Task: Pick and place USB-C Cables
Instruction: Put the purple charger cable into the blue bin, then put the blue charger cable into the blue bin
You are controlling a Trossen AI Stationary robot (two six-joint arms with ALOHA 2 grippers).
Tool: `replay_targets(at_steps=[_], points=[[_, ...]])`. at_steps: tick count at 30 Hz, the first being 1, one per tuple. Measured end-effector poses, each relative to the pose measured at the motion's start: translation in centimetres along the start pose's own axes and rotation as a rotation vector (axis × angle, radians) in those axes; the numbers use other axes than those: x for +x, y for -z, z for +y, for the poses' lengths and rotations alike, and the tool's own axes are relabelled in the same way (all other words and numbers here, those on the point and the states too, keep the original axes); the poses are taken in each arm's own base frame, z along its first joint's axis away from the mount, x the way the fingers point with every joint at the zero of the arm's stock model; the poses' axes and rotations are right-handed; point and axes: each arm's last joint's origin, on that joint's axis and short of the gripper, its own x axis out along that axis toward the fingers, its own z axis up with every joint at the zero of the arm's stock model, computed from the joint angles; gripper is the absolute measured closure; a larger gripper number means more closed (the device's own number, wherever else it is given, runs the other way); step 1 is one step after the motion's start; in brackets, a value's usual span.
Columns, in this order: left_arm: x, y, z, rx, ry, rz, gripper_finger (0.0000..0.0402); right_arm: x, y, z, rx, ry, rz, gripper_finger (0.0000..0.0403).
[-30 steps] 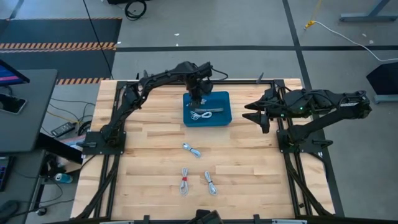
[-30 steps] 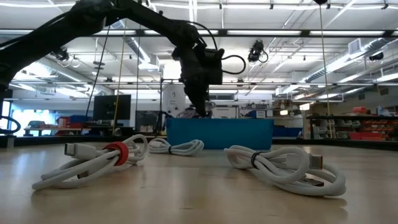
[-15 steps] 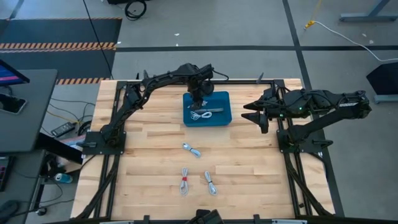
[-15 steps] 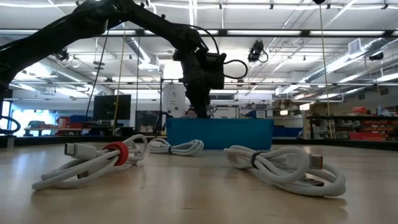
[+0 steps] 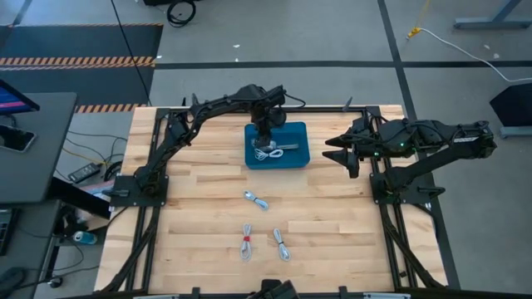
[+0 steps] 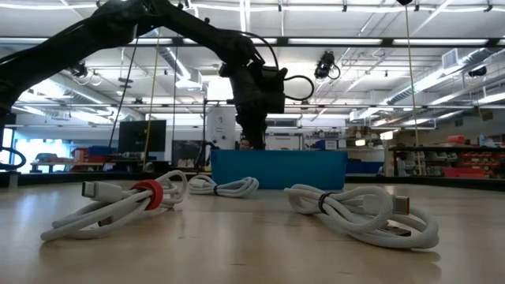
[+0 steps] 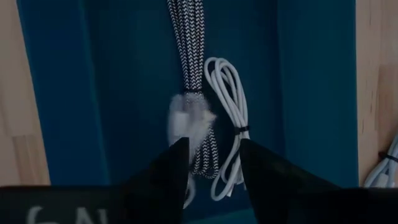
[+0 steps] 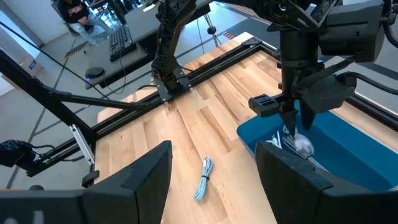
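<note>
My left gripper [image 5: 264, 133] hangs open over the blue tray [image 5: 301, 133], fingers pointing down. In the left wrist view its gripper [image 7: 212, 146] stands above a black-and-white braided cable [image 7: 186, 50] and a white coiled cable [image 7: 228, 99] lying on the tray floor. A blurred white bundle [image 7: 188, 118] shows just beyond the fingertips, also seen as a pale bundle [image 8: 303, 145]. Three more cable bundles lie on the wood: one [image 5: 257, 200], one with a red band [image 5: 246, 242], one [image 5: 282, 244]. My right gripper [image 5: 337, 154] waits open, right of the tray.
The tray [image 6: 278, 170] sits at the table's far middle. From table height the red-banded bundle [image 6: 118, 207], a small bundle [image 6: 229, 187] and a dark-banded bundle [image 6: 363, 213] lie in front of it. Black frame rails [image 5: 150, 241] run along the table's sides.
My left gripper has stayed over the tray, its wrist shifting only slightly. The three bundles on the wood have not moved.
</note>
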Motion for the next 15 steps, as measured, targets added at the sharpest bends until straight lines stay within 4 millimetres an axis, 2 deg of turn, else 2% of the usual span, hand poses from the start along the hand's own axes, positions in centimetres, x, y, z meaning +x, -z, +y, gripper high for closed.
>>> replay_targets(at_steps=[8, 12, 15], points=[[-0.3, -0.3, -0.7, -0.072, 0.006, 0.001, 0.0297, 0.0, 0.0, 0.0, -0.001, -0.004, 0.003, 0.0167], [-1.6, -0.3, -2.4, -0.168, 0.039, 0.024, 0.0336, 0.0, 0.0, 0.0, -0.001, -0.013, 0.008, 0.0167], [-2.0, -0.5, -4.4, -0.222, 0.060, 0.084, 0.0372, 0.0, 0.1, 0.1, -0.001, -0.025, 0.016, 0.0167]])
